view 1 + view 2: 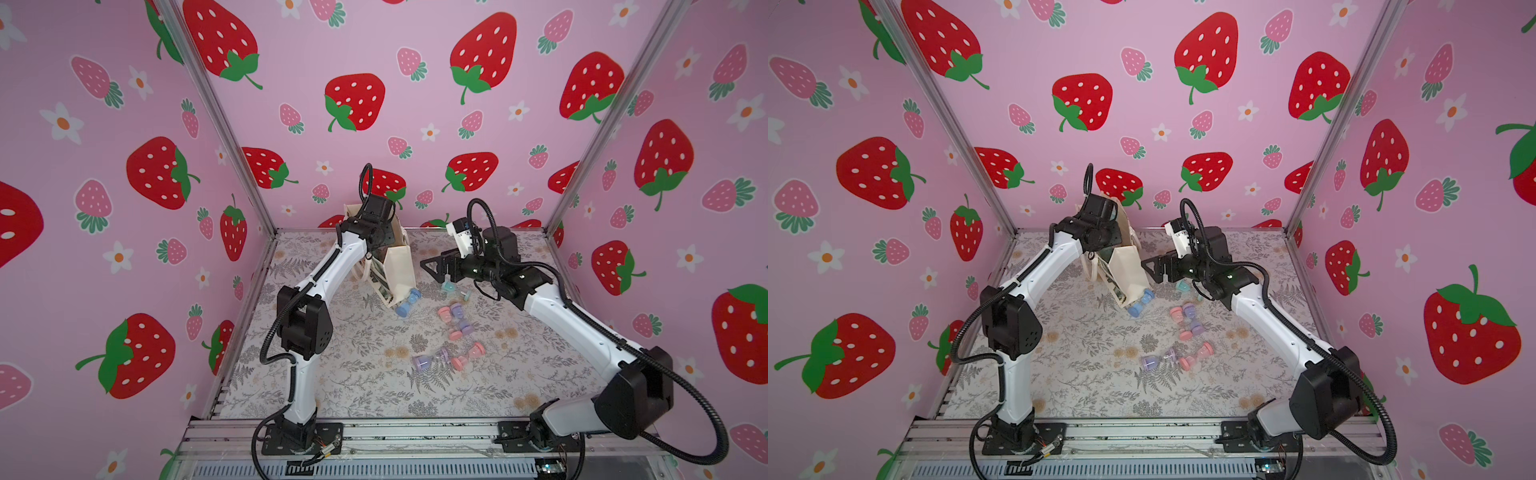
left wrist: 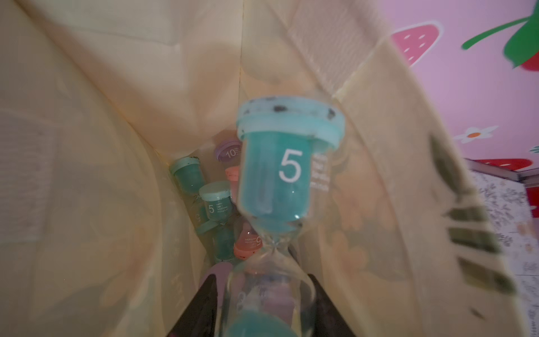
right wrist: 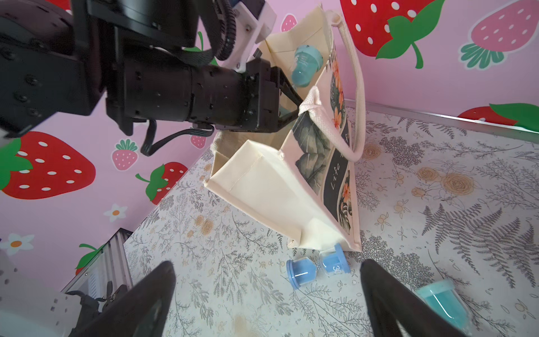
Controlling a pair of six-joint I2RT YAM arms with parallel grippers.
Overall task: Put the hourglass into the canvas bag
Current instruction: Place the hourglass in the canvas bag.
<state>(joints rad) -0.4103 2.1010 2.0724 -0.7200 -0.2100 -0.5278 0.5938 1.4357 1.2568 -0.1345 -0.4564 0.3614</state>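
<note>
The cream canvas bag [image 3: 271, 192] stands tilted at the back of the table, also seen in both top views [image 1: 400, 266] [image 1: 1130, 270]. My left gripper [image 2: 262, 309] reaches into its open mouth, shut on the lower bulb of a teal hourglass [image 2: 287, 166] marked 5. The right wrist view shows that hourglass [image 3: 306, 65] at the bag's mouth. Several more hourglasses [image 2: 215, 201] lie at the bag's bottom. My right gripper [image 3: 268, 291] [image 1: 430, 266] is open and holds nothing, just right of the bag. A blue hourglass [image 3: 318, 270] lies below it by the bag's lower corner.
Loose hourglasses lie on the floral table: a teal one [image 1: 449, 286] under my right gripper, pink and purple ones [image 1: 453, 316] mid-table, and more [image 1: 436, 359] nearer the front. The back wall rail [image 3: 437, 116] runs close behind the bag.
</note>
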